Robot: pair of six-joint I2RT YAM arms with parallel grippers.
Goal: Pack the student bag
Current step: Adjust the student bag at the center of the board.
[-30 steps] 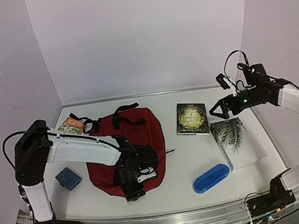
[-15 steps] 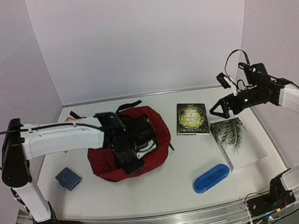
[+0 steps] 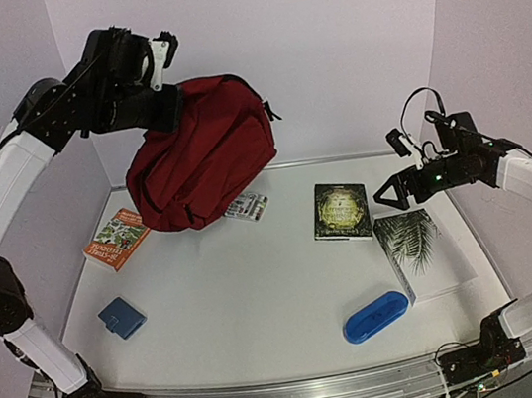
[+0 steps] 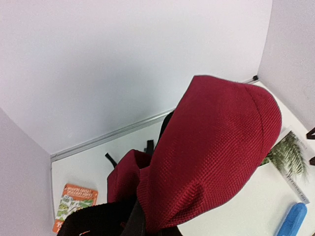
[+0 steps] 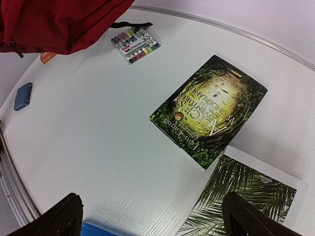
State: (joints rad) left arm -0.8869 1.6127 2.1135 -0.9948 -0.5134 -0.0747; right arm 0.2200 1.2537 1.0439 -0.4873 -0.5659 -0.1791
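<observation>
White laminate covers the counter (image 3: 260,290), which is walled on three sides by plain pale lilac panels; a metal rail (image 3: 295,395) runs along the bottom of the top view.

The student bag (image 3: 204,153) hangs in the upper left of that view, raised in front of the back wall. Its long axis slants from upper right down to lower left, with the lower end over the back left of the counter, near an orange book (image 3: 115,238). Which end is its top I cannot tell. The left end effector (image 3: 163,102) is clamped on the bag's upper edge; in the left wrist view, red fabric hides the fingers.

The right end effector (image 3: 384,197), at centre right, is spread wide and holds nothing, hovering to the right of a dark green storybook (image 3: 341,211). A palm-leaf book (image 3: 419,251) lies just right of that one. A pack of markers (image 3: 247,207) lies below the bag, a blue oblong case (image 3: 375,316) at lower right, and a small blue wallet (image 3: 122,318) at lower left.
</observation>
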